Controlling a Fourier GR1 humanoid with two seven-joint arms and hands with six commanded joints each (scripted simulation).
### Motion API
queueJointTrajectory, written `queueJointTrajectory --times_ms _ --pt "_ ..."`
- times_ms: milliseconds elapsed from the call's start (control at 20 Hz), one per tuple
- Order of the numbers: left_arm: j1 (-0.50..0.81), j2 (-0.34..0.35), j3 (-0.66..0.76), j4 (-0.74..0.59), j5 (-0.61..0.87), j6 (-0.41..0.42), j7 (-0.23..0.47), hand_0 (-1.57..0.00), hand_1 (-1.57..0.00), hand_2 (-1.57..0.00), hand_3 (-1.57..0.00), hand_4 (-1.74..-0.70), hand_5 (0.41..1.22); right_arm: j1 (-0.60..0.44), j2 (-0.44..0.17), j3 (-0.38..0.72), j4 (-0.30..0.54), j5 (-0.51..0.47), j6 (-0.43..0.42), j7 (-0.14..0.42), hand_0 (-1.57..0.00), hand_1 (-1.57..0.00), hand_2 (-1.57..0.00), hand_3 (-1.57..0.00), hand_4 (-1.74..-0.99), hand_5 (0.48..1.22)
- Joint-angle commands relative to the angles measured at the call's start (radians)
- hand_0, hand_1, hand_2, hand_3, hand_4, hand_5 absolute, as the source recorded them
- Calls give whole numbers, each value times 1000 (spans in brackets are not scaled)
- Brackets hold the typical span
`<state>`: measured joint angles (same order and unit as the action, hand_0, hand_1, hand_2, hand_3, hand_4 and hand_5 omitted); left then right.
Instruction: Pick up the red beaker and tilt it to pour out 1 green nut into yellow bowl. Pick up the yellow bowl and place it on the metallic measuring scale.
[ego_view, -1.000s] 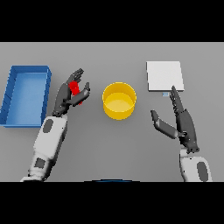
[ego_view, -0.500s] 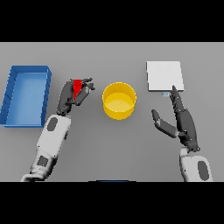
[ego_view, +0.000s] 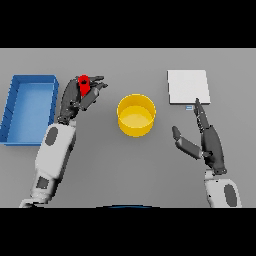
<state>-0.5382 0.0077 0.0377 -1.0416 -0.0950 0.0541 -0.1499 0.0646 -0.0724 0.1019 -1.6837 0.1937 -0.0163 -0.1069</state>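
The small red beaker (ego_view: 84, 84) is held off the table in my left hand (ego_view: 79, 96), whose fingers and thumb curl round it, left of the yellow bowl (ego_view: 136, 115). The bowl stands upright mid-table; I cannot make out a nut inside it. The metallic measuring scale (ego_view: 188, 87) is a pale square plate at the back right. My right hand (ego_view: 209, 141) rests open at the right, fingers straight and pointing toward the scale's near edge, thumb spread toward the bowl.
A blue rectangular bin (ego_view: 29, 107) lies along the table's left side, just beyond my left arm.
My left hand has lifted the red beaker toward the back of the table and slightly away from the bowl. The right hand has barely moved.
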Motion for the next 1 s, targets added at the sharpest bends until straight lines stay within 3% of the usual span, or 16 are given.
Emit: queueJointTrajectory --times_ms 0,100,350,550,950 --pt "-8 13 -9 0 -9 -5 12 -1556 -1557 -1558 -1553 -1724 1130 -8 -7 -5 4 4 -4 -4 1 1 1 1 -1219 653" --pt "-26 39 -18 10 -20 -15 24 -1556 -1557 -1558 -1553 -1724 1133 15 -10 2 -9 11 -1 -34 1 1 1 1 -1219 659" --pt "-80 104 -70 54 -91 -29 22 -1562 -1562 -1563 -1559 -1730 1134 -10 -13 0 9 31 -15 -4 1 1 1 1 -1210 664" --pt "-120 174 -187 22 -234 -68 98 -1567 -1567 -1568 -1566 -1737 1120 3 -8 11 -6 39 -15 9 1 1 1 1 -1190 658" --pt "-268 240 -432 54 -536 -150 222 -1570 -1570 -1570 -1570 -1740 1174 6 -10 10 -29 17 5 24 1 1 1 1 -1183 671"
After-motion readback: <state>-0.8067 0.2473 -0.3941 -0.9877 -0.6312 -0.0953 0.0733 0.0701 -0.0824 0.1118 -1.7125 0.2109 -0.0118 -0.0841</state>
